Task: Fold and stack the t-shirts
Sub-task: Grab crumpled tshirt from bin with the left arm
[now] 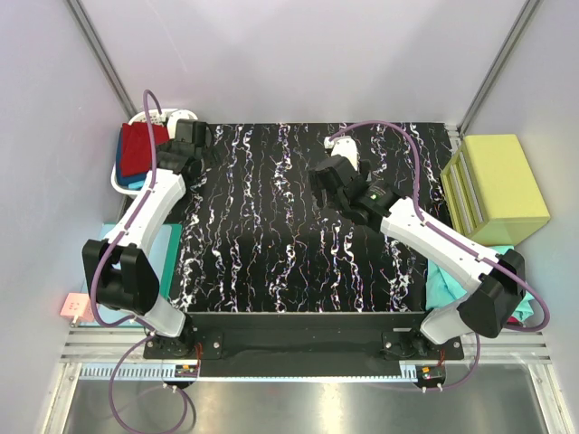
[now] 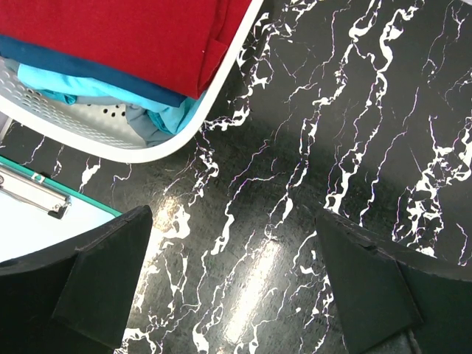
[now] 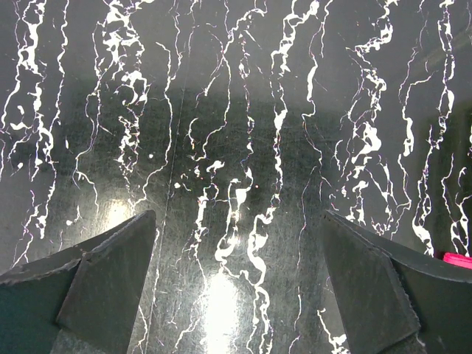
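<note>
Folded t-shirts lie stacked in a white basket (image 1: 118, 176) at the table's far left corner. The dark red t-shirt (image 1: 137, 147) (image 2: 125, 37) is on top, with a navy blue one (image 2: 96, 76) and a teal one (image 2: 81, 90) under it. My left gripper (image 1: 195, 143) (image 2: 234, 280) hovers open over bare marble just right of the basket rim (image 2: 188, 133), holding nothing. My right gripper (image 1: 324, 174) (image 3: 237, 284) hangs open over the black marble table (image 1: 271, 226) right of centre, also holding nothing. More teal cloth (image 1: 443, 287) lies off the table's right side beneath the right arm.
A yellow-green box (image 1: 496, 188) stands right of the table. A clipboard with a pale sheet (image 2: 33, 217) (image 1: 113, 237) lies left of the table, below the basket. A pink sliver (image 3: 457, 258) shows at the right wrist view's edge. Grey walls enclose the table.
</note>
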`<state>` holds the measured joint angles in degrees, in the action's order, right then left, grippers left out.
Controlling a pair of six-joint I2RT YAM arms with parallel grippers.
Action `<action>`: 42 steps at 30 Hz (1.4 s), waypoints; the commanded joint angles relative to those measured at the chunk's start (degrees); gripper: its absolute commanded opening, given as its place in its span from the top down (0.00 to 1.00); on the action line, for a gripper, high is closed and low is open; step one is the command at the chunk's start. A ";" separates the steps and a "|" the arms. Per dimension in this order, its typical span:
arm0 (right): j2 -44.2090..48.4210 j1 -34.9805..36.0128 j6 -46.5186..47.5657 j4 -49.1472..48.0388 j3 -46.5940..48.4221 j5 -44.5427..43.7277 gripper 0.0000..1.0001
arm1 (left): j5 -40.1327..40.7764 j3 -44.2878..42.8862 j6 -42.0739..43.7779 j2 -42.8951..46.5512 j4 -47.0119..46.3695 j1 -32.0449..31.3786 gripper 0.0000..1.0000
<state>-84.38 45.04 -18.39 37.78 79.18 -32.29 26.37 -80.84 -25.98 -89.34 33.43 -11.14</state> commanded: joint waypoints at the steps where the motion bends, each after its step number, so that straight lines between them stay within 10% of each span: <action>1: 1.85 -0.12 0.55 -1.74 -0.25 -0.31 0.00 | 0.70 -0.55 0.22 1.36 -1.79 -0.20 0.01; 30: 9.32 -0.12 -2.52 -0.87 -6.93 -1.46 0.00 | 1.93 -22.69 5.06 -21.92 7.88 8.14 0.02; 42: 9.14 -0.12 -1.12 0.63 -7.28 -2.51 0.00 | -0.97 -32.89 5.76 -29.92 10.08 9.82 0.26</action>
<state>-76.29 45.04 -19.90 37.78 71.96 -32.49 27.59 -109.67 -20.34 -117.64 43.20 -1.41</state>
